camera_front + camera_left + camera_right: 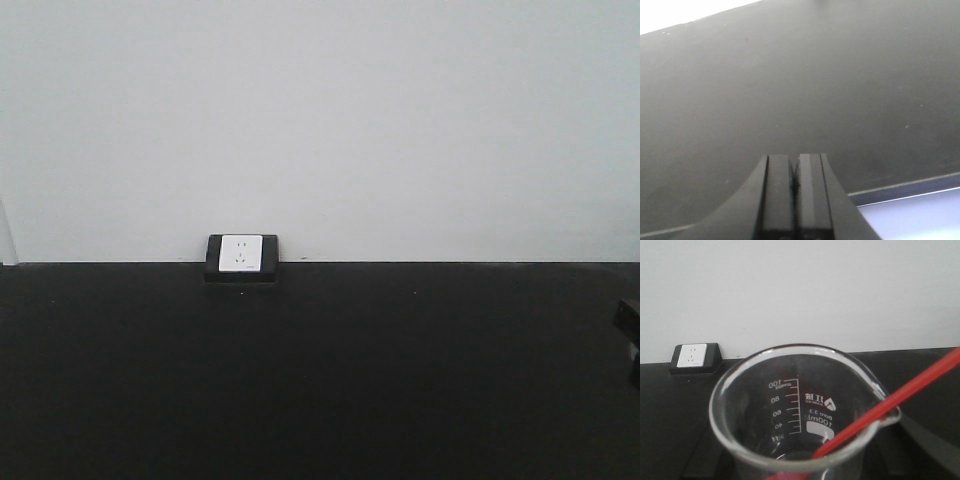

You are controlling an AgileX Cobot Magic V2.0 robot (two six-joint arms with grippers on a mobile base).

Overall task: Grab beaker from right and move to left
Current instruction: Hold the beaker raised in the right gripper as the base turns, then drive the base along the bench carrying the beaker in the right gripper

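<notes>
A: Left gripper (795, 167)?
B: Its fingers are pressing together above the black desk (790, 75).
A: Beaker (790, 390)?
B: It is close up at the right gripper (812, 460), its red rod (900, 395) leaning toward 2 o'clock. Whether that gripper is clamping it cannot be told.

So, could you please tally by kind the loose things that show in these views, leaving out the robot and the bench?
Glass beaker: 1
Red rod: 1
Power socket: 1
Total: 3
</notes>
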